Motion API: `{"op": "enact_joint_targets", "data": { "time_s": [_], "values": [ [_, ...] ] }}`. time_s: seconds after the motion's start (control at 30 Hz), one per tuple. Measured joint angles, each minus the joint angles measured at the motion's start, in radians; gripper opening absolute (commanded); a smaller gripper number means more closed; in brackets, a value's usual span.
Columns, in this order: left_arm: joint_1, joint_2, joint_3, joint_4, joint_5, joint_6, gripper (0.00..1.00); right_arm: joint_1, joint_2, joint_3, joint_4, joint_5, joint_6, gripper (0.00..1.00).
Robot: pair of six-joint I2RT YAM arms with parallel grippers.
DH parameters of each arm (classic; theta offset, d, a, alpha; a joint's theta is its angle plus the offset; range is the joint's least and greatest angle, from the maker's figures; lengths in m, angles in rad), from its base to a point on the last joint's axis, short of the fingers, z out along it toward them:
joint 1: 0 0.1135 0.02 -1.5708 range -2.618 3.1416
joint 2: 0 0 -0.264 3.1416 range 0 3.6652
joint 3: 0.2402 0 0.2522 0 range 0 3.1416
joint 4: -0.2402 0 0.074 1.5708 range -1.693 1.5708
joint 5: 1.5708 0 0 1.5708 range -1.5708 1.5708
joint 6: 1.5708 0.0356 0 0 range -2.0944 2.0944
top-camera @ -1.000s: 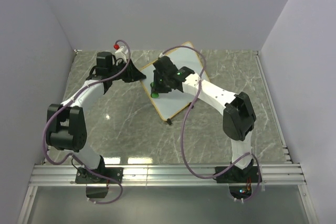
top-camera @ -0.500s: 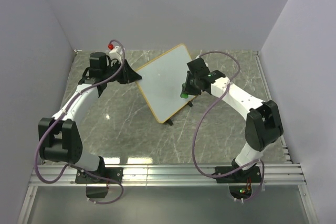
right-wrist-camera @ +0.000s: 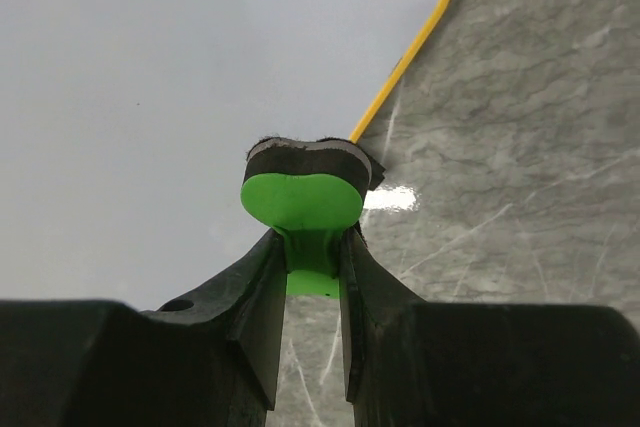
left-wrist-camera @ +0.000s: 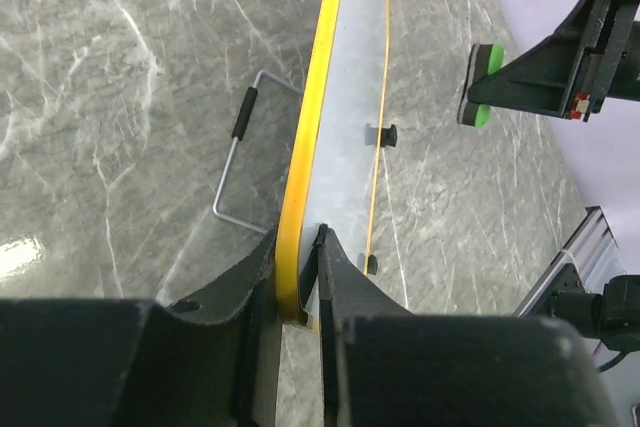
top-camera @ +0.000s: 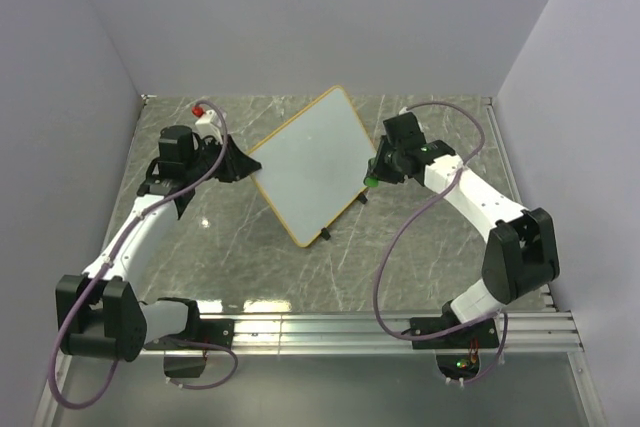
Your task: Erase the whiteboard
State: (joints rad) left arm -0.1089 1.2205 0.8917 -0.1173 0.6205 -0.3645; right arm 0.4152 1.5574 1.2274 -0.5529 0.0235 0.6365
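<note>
Whiteboard (top-camera: 308, 169) stands tilted on the table (top-camera: 230, 247), its left corner pinched tight in the left gripper (left-wrist-camera: 298, 257), and its face looks clean. Right gripper (right-wrist-camera: 312, 247) is clamped on the green eraser (right-wrist-camera: 305, 192), which hangs just off the board's right edge, apart from the face. Any further wipe would run leftward from there, and the right arm is the nearer one.

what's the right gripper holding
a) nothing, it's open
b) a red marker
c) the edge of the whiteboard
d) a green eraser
d: the right wrist view shows the right gripper shut on the stem of the green eraser, and it is the left gripper that clamps the rim of the whiteboard.
</note>
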Motion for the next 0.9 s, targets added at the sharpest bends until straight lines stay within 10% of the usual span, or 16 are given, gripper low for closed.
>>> {"op": "enact_joint_targets", "data": {
  "time_s": [0.47, 0.73, 0.9],
  "values": [
    [-0.002, -0.169, -0.138, -0.004, -0.068, -0.040, 0.02, -0.084, -0.099, -0.093, -0.002, 0.013, -0.017, 0.00],
    [0.002, -0.186, -0.146, -0.053, -0.157, -0.006, 0.56, -0.093, -0.100, -0.198, -0.001, 0.013, -0.016, 0.29],
    [0.003, -0.186, -0.146, -0.088, -0.201, 0.024, 0.63, -0.093, -0.100, -0.253, 0.001, 0.019, -0.010, 0.42]
  ]
}}
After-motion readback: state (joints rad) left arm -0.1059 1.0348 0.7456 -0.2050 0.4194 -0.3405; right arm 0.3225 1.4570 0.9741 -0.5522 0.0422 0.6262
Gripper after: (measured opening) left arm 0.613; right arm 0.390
